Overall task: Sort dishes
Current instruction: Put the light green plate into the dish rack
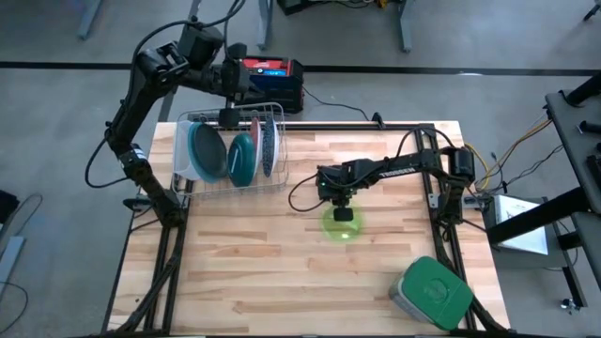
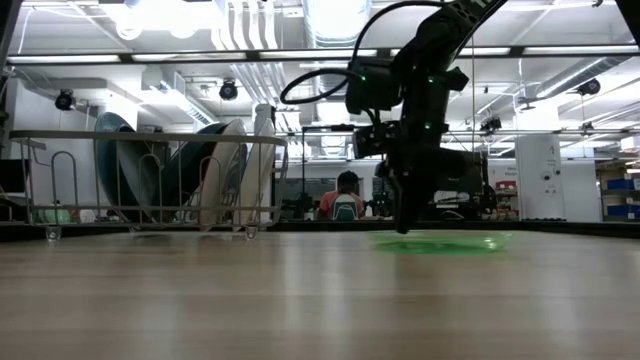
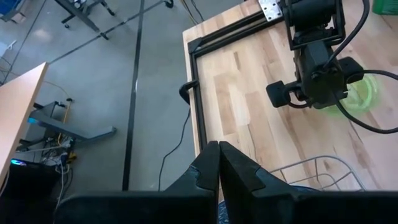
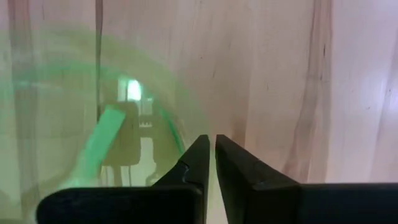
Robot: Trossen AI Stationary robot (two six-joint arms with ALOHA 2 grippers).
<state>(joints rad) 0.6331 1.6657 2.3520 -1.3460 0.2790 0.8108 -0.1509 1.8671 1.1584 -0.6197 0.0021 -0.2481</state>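
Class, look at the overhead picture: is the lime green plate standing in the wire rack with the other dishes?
No. The lime green plate lies flat on the table, under the right gripper, apart from the wire rack.

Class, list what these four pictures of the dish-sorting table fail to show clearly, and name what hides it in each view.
- High view: the lime green plate is partly covered by the right pincer.
- Right wrist view: whether the pincer grips the plate's rim; too blurred.
- Low view: dishes in the wire rack overlap.

A wire rack (image 2: 150,185) at the frame's left holds upright dishes (image 2: 215,180); right of centre, the right gripper (image 2: 405,225) meets a flat lime green plate (image 2: 440,242).
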